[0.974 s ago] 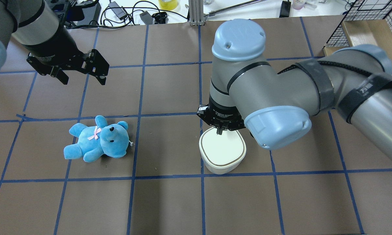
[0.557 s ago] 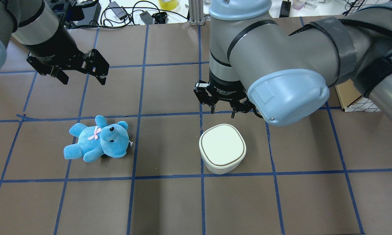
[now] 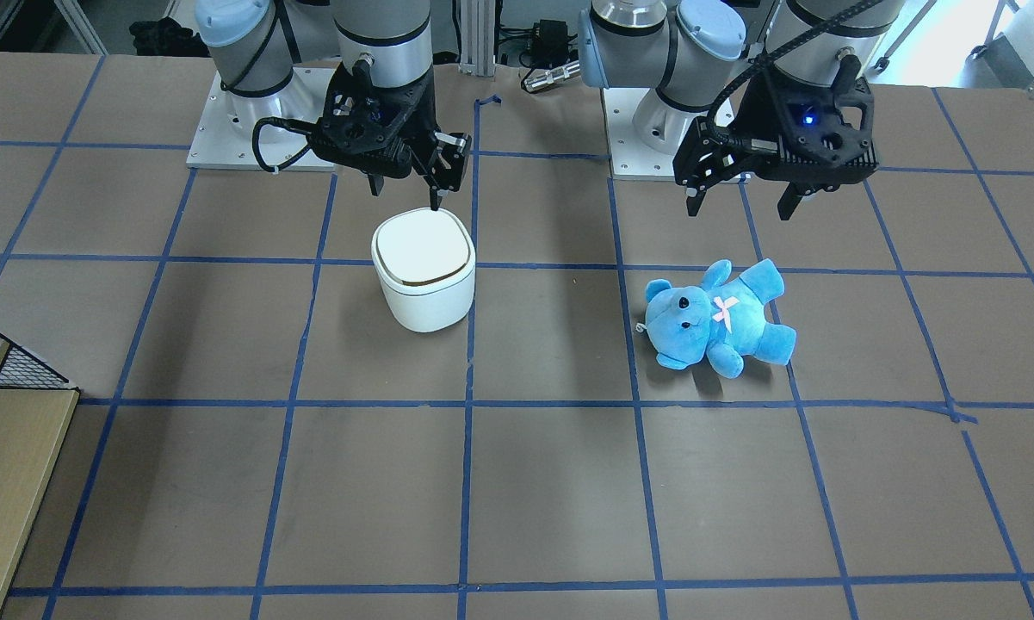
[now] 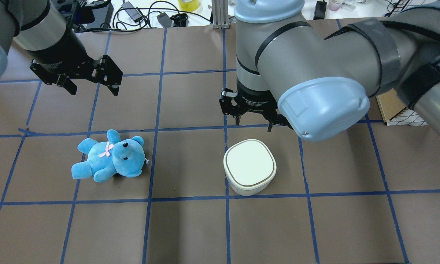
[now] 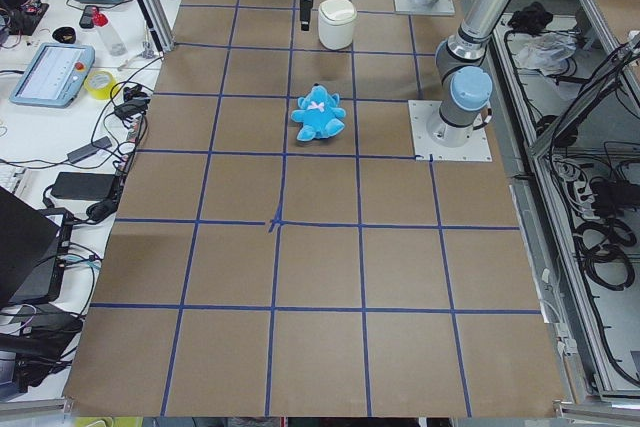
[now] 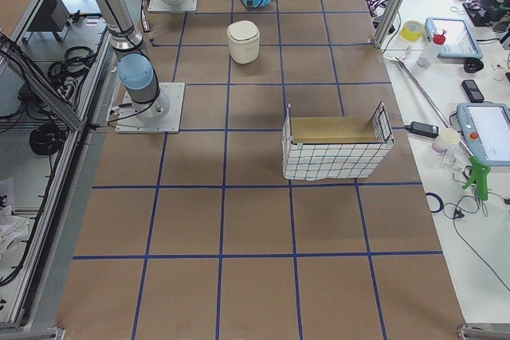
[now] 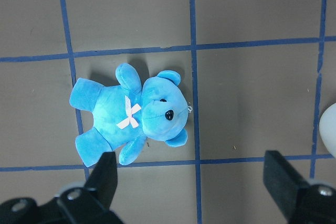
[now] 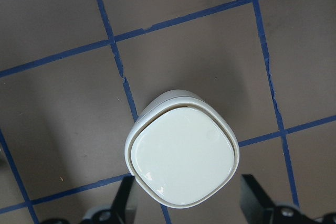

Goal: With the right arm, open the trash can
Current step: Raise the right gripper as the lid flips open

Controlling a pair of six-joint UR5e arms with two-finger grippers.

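The white trash can (image 4: 250,172) stands on the table with its lid shut; it also shows in the front view (image 3: 422,267) and the right wrist view (image 8: 181,163). My right gripper (image 4: 252,123) is open and empty. It hangs above the table just beyond the can's far edge, not touching it, and shows in the front view (image 3: 405,189) as well. My left gripper (image 4: 93,86) is open and empty, high above the table beyond the blue teddy (image 4: 110,156).
The blue teddy (image 3: 715,319) lies on its back, a tile and a half to the can's left in the overhead view. A wire basket with a wooden box (image 6: 335,149) stands toward the table's right end. Cables (image 4: 139,14) lie past the far edge.
My right gripper has lifted off the far edge of the can's lid and drawn back beyond the can, and its fingers now stand apart. The lid stays shut. The left arm has not moved.
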